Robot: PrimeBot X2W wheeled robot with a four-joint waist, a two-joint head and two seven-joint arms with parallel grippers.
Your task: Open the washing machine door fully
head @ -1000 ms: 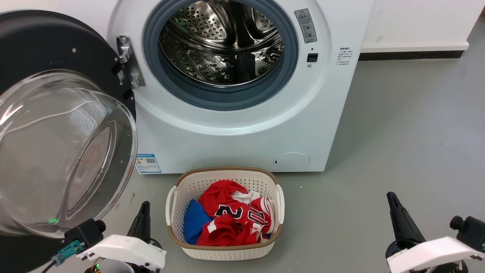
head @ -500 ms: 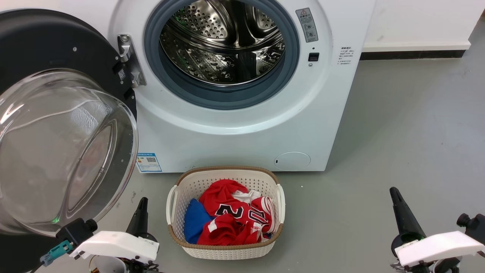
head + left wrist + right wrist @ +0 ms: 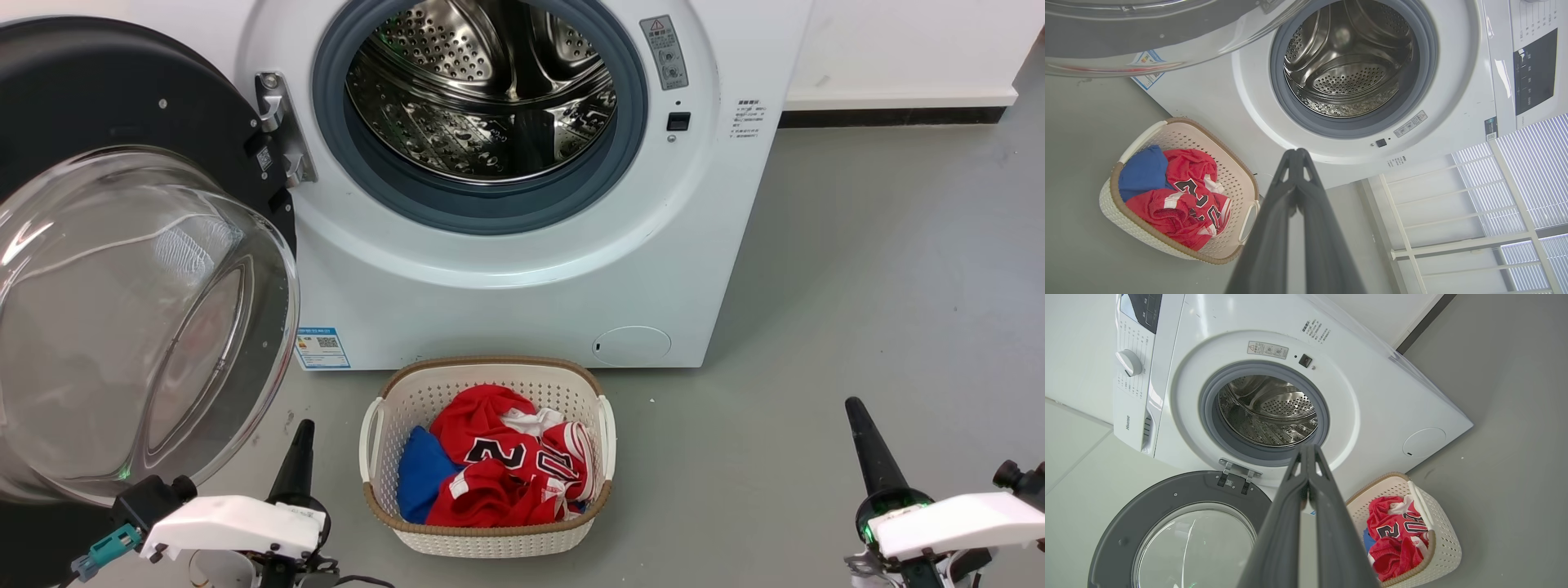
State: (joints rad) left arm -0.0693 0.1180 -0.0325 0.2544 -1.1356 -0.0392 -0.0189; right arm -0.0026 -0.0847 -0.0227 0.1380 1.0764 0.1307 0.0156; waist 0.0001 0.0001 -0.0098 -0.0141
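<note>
The washing machine door (image 3: pixel 98 90), black-rimmed with a bulging clear glass bowl (image 3: pixel 122 327), stands swung wide open to the left of the white machine (image 3: pixel 531 278), hanging on its hinge (image 3: pixel 277 131). The steel drum (image 3: pixel 490 90) is exposed. The door's rim (image 3: pixel 1126 510) also appears in the right wrist view, and its glass (image 3: pixel 1147 41) in the left wrist view. My left gripper (image 3: pixel 304 429) is shut and holds nothing, low on the floor side just right of the glass bowl, apart from it. My right gripper (image 3: pixel 856 406) is shut and holds nothing at the lower right, far from the door. Both pairs of tips meet in the wrist views (image 3: pixel 1296 152) (image 3: pixel 1308 448).
A white laundry basket (image 3: pixel 490 363) with a red jersey (image 3: pixel 506 465) and blue cloth stands on the grey floor right in front of the machine, between my arms. A white wall with a dark skirting (image 3: pixel 890 116) runs behind on the right. A window frame (image 3: pixel 1453 228) is in the left wrist view.
Both wrists have moved slightly away from the bottom edge of the head view and drifted outward. The door and basket have not moved.
</note>
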